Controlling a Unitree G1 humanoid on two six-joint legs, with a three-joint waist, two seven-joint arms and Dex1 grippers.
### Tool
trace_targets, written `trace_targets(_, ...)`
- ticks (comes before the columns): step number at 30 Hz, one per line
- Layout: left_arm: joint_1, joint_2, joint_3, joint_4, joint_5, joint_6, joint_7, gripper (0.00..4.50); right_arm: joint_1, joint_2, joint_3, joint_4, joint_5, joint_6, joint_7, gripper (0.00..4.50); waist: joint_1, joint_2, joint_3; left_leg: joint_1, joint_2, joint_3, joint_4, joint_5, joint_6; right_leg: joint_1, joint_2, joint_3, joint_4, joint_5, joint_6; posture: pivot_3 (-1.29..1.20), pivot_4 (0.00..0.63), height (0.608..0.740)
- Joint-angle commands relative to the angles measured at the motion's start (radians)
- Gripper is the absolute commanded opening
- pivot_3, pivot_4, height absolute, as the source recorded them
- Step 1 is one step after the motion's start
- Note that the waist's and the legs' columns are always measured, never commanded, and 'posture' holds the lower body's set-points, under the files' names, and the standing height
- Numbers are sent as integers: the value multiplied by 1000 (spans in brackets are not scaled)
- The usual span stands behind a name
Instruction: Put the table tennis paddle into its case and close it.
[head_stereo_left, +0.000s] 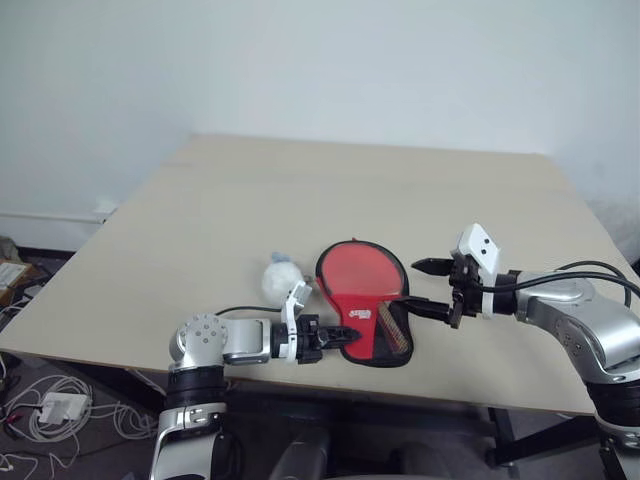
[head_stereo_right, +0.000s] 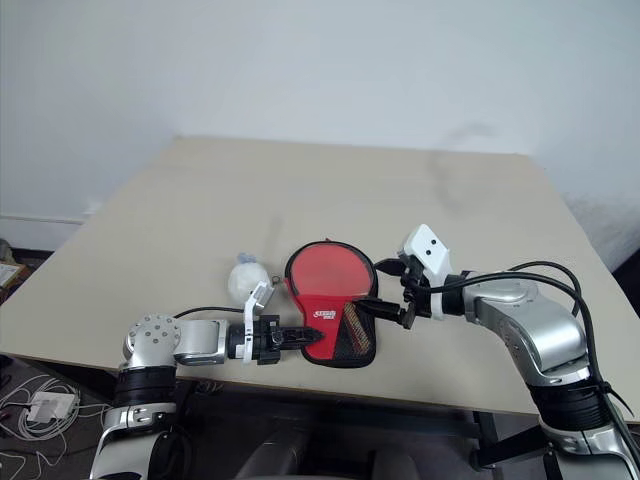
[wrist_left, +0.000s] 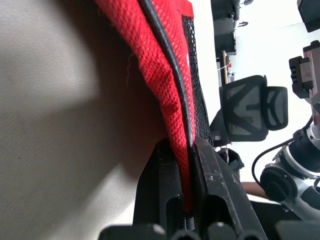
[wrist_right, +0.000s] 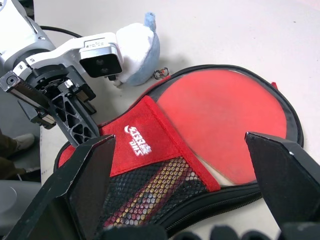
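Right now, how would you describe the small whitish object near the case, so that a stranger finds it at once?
Look at the near edge of the beige table, where the red-and-black paddle case lies. Just beside the case's round end, toward the robot's left, sits a small soft white ball-shaped thing with a pale blue tip. It is the one pale, rounded item there.
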Motion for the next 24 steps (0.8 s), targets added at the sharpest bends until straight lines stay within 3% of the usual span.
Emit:
trace_targets(1, 3, 20, -44, -4, -29, 6, -24, 19, -28, -1, -17, -14, 5, -10, -3, 4500, 0, 0, 0, 0, 0, 0, 0, 0, 0, 0, 0, 0, 0, 0, 0, 0, 0, 707)
trace_targets(24, 105, 277, -365, -160, -627, 4, 77, 19, -5, 5, -4, -76, 37, 48, -16, 4500, 0, -1, 1, -2, -3, -1, -1, 0, 1, -2, -5, 3, 0, -2, 1, 0, 0, 707)
